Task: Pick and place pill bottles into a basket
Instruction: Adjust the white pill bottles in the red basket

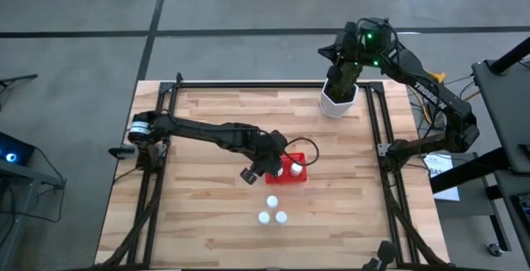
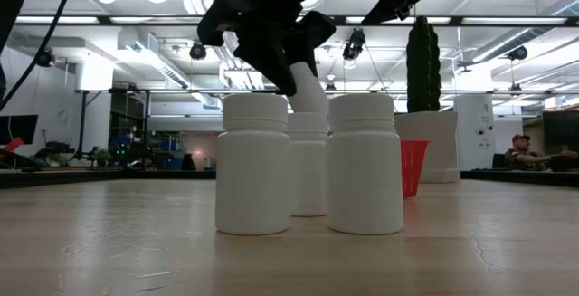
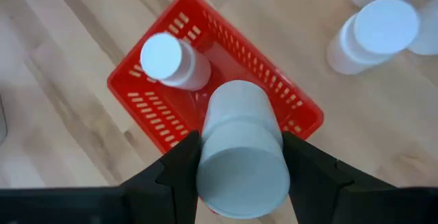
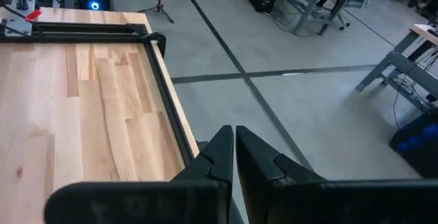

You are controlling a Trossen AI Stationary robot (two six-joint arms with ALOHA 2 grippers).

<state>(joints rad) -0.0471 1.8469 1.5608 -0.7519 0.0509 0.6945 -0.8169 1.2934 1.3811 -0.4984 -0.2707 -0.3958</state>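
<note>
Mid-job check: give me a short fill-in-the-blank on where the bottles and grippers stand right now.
1. The left gripper is shut on a ____.
2. The red basket already holds ____ upright bottle.
3. ____ pill bottles stand on the table outside the basket.
4. The right gripper, over the table's edge, is ____.

Missing words: pill bottle; one; three; shut

The high view looks straight down; the low view sits level beside 3 pill bottles, shared with it.
</note>
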